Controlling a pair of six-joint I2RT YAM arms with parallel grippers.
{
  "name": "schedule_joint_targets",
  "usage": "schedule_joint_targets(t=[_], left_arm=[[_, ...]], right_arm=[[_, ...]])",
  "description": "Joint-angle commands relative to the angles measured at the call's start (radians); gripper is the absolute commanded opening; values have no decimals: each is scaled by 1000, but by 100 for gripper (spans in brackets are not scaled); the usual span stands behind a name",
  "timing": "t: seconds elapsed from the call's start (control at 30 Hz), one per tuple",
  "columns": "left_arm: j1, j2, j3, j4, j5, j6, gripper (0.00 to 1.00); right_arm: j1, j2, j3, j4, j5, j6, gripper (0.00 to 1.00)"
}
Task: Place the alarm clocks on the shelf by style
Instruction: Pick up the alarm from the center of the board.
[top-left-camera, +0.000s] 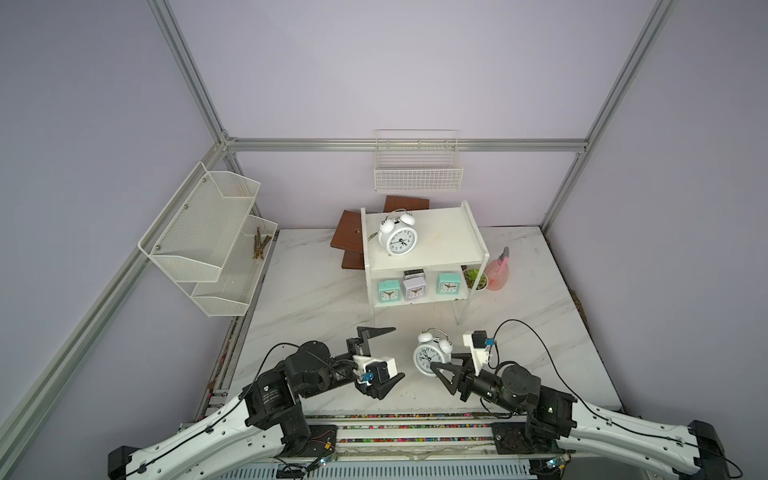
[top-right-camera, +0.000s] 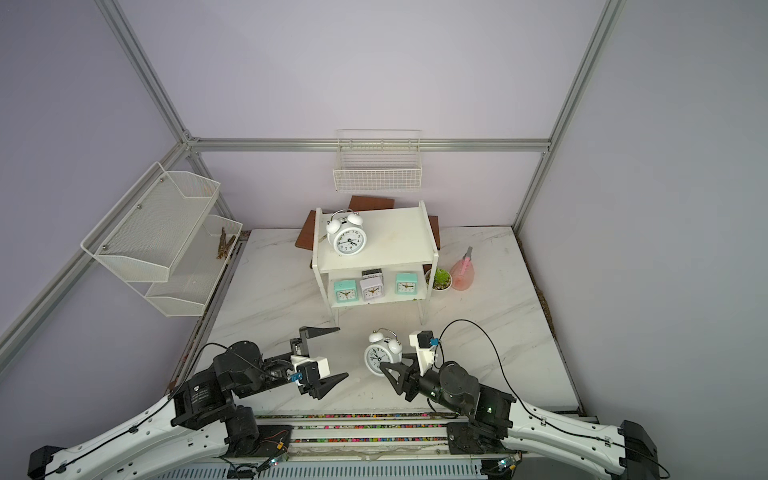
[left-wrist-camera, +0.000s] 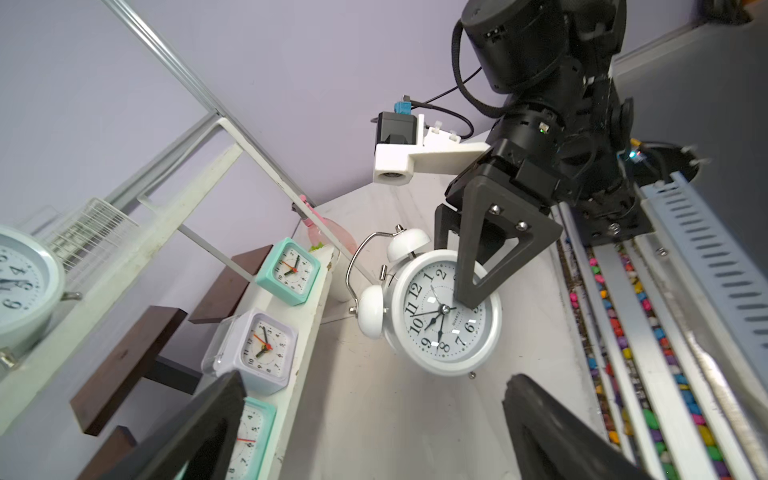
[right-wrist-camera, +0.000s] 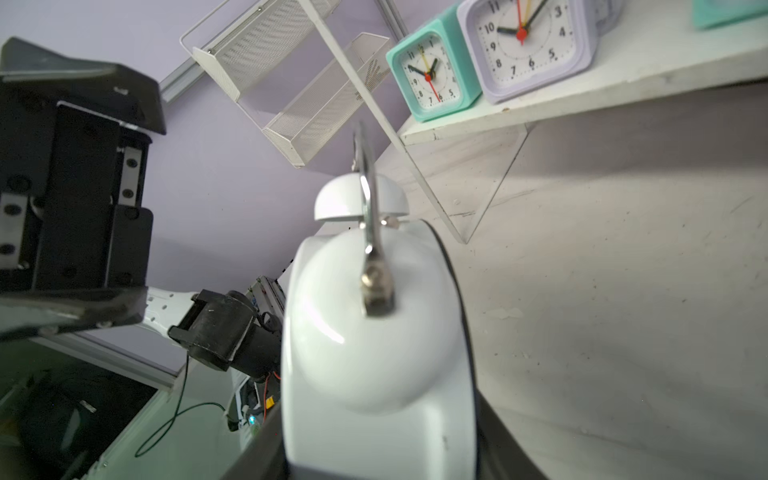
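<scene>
Soft, even light falls from above; both top views are bright and clear, with only faint shadows on the table (top-left-camera: 316, 291) beneath the shelf (top-left-camera: 449, 237). The wide lens bows the frame posts (top-left-camera: 189, 70) toward the edges. Through my right wrist the twin-bell clock (right-wrist-camera: 374, 353) I grip sits too close: blurred, glare streaking its bell. My left wrist view is crisp, small reflections dotting the clock's glass.

The white marble tabletop (top-left-camera: 316, 299) carries the shelf (top-left-camera: 444, 241); a potted plant (top-left-camera: 476, 279) and a pink spray bottle (top-left-camera: 498, 272) stand just beside the shelf's right posts; brown boards (top-left-camera: 349, 235) lie behind it; its top board holds a twin-bell clock (top-left-camera: 398, 237); its lower board holds a mint-green clock (top-left-camera: 388, 290), a whitish-grey clock (top-left-camera: 414, 287) and a second mint-green clock (top-left-camera: 447, 284) in a row.
</scene>
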Motion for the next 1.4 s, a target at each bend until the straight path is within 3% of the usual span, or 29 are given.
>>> schedule_joint_targets(t=[0.0, 0.33, 0.57, 1.03, 1.37], left_arm=[[54, 42, 60, -112, 194, -202, 100], [100, 187, 131, -138, 398, -244, 100], [102, 218, 138, -142, 468, -246, 100], [113, 262, 145, -176, 635, -220, 88], [152, 343, 199, -98, 716, -275, 80]], right_arm=[[-5, -59, 31, 40, -48, -170, 22], [-4, -24, 93, 118, -229, -205, 21], [-5, 6, 108, 151, -314, -221, 21], [-4, 17, 50, 345, -390, -257, 22], [-4, -28, -25, 452, -349, -280, 22]])
